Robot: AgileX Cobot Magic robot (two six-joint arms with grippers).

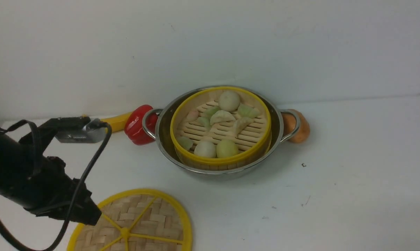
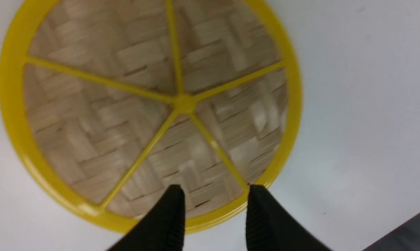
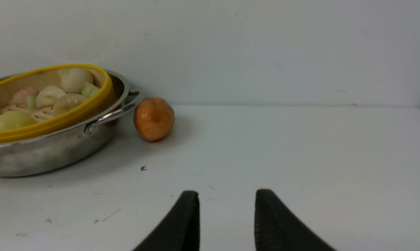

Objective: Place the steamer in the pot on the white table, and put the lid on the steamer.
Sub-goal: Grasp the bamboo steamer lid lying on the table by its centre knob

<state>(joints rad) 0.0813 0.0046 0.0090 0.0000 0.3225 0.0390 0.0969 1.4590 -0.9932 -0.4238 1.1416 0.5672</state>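
Left fingers [image 2: 168, 219] open and empty, tips in line with the yellow rim [image 2: 210, 220] of the flat round woven-bamboo lid [image 2: 126, 104], flat on the white surface [image 1: 352, 181]. Looks light, thin and stiff. Hard to pinch from on top, so best to take the rim or the small middle knob [image 2: 184, 104]. Right fingers [image 3: 183, 223] open and empty too. Well ahead of the left fingers, already in the shiny steel pot [image 1: 215, 171]: the round bamboo steamer [image 1: 223, 132]. Touching the lid or not: cannot tell. In the front view, left fingers hidden behind the black arm [image 1: 28, 174], lid cut off.
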